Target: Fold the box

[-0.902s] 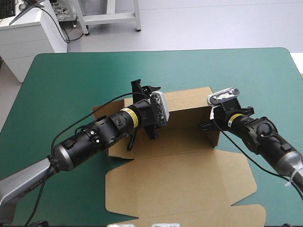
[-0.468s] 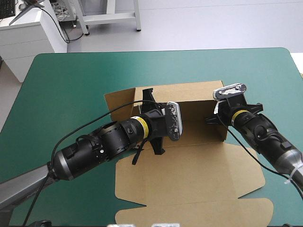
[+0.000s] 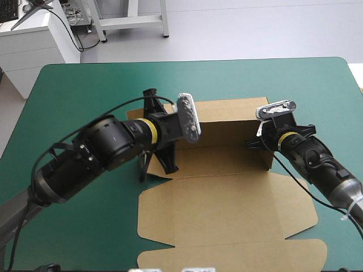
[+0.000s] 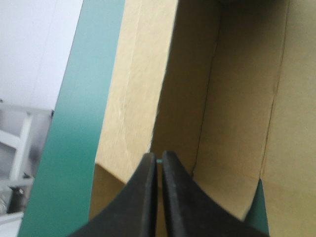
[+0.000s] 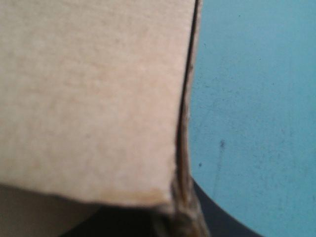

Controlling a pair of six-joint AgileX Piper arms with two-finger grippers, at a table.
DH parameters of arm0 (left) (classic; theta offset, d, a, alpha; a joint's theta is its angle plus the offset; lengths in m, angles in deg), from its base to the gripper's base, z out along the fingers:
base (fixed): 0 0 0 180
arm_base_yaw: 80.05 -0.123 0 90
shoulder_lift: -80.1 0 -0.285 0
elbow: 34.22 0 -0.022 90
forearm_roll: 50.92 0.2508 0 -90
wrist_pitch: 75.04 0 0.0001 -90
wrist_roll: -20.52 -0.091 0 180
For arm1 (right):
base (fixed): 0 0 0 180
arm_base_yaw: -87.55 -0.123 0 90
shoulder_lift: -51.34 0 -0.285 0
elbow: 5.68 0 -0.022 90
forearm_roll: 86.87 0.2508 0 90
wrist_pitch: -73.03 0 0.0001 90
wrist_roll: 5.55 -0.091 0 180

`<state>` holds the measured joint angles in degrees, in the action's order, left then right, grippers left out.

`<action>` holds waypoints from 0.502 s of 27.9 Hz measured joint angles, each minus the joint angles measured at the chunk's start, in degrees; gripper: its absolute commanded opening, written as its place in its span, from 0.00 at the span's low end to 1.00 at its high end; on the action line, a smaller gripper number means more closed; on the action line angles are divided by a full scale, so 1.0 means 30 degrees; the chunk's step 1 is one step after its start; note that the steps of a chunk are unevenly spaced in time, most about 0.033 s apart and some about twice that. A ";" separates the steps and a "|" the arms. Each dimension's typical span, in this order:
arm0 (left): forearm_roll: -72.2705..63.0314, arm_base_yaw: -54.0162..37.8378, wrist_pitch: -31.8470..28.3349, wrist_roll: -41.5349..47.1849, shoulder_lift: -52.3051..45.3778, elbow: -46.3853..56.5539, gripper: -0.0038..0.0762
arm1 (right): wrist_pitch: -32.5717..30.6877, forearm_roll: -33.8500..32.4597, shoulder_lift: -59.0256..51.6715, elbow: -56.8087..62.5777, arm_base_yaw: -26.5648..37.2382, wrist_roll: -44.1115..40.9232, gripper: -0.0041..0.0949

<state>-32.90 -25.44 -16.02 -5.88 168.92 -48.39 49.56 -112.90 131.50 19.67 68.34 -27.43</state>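
Fingers: the left fingers [image 4: 145,197] are all but clenched. The edge of a raised wall runs down to their tips in the view, but they are well above the board and hold nothing. The right fingers [image 5: 217,222] are clamped on the box's right end, with a board edge passing between them.

Tabletop [image 3: 74,85]: teal-green cover, on which the one task item is carried.

Box [image 3: 187,161]: brown board, partly erected. It is placed about the tabletop's middle and reaches toward the near edge.

Lid [image 3: 227,218]: the largest panel, laid flat on the near side and untouched.

Tray [image 3: 227,158]: the far part of the sheet, formed as an open trough. Nothing is seen inside it.

Far wall [image 3: 227,133]: raised along the tray's far side.

Right end wall [image 3: 266,156]: stood up and gripped by the right fingers.

Left end flap [image 3: 131,116]: a small piece shown past the left wrist. It is stood up.

Step in hand: wall-raising is judged, with only the right end of the tray held.

Next move: the end walls would need to be squared upright and the far wall folded over them and tucked. Both arms would have to work together so that the board is bent along its scores and not skewed.
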 measured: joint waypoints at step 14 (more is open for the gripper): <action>-1.1495 -1.4612 0.2880 0.0088 -0.1088 -0.0694 0.04 | -0.0120 0.0022 0.0000 -0.0039 0.0000 0.0000 0.02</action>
<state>-67.38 -69.27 -7.38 -5.61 165.66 -50.47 49.20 -112.83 131.50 19.55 68.34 -27.43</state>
